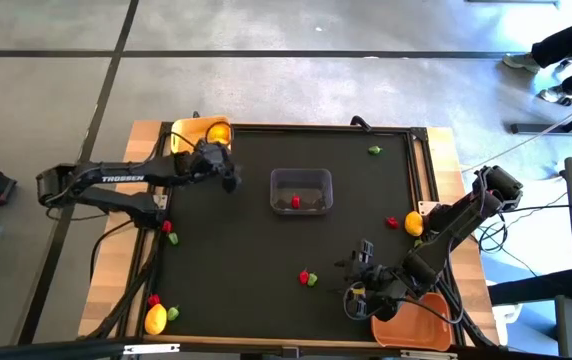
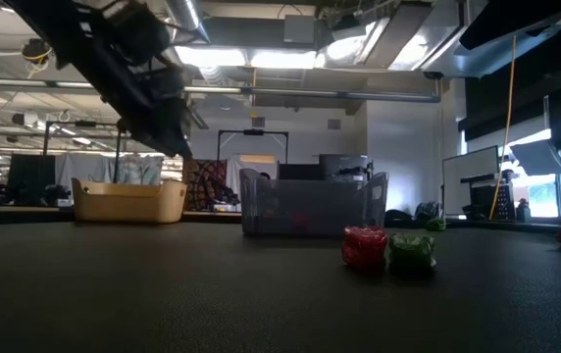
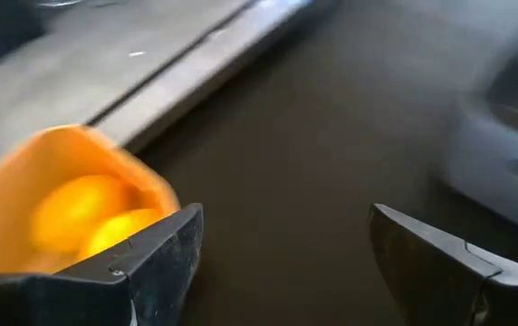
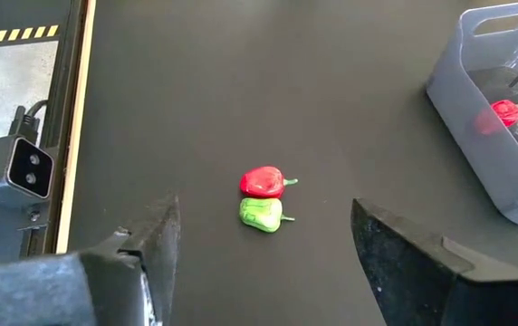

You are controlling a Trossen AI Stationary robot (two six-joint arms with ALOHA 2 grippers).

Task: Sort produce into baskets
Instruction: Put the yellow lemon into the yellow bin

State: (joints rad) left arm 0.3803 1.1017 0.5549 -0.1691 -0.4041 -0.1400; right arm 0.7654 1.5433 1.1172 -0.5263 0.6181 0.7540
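Observation:
My left gripper (image 3: 286,217) hangs open over the dark mat, just right of the yellow basket (image 1: 201,133) at the far left corner. Two yellow lemons (image 3: 78,213) lie in that basket. The clear basket (image 1: 301,190) stands mid-table with a red piece (image 4: 503,112) inside. My right gripper (image 1: 361,258) is open at the near right, beside the orange basket (image 1: 411,328). Its fingers point toward a red piece (image 4: 263,182) and a green piece (image 4: 261,215), which lie side by side on the mat.
Loose produce lies around the mat. There is a green piece (image 1: 374,150) at the far right and a red piece (image 1: 393,222) with a lemon (image 1: 413,225) at the right edge. Red pieces (image 1: 169,232) sit at the left edge, and a lemon (image 1: 155,320) at the near left corner.

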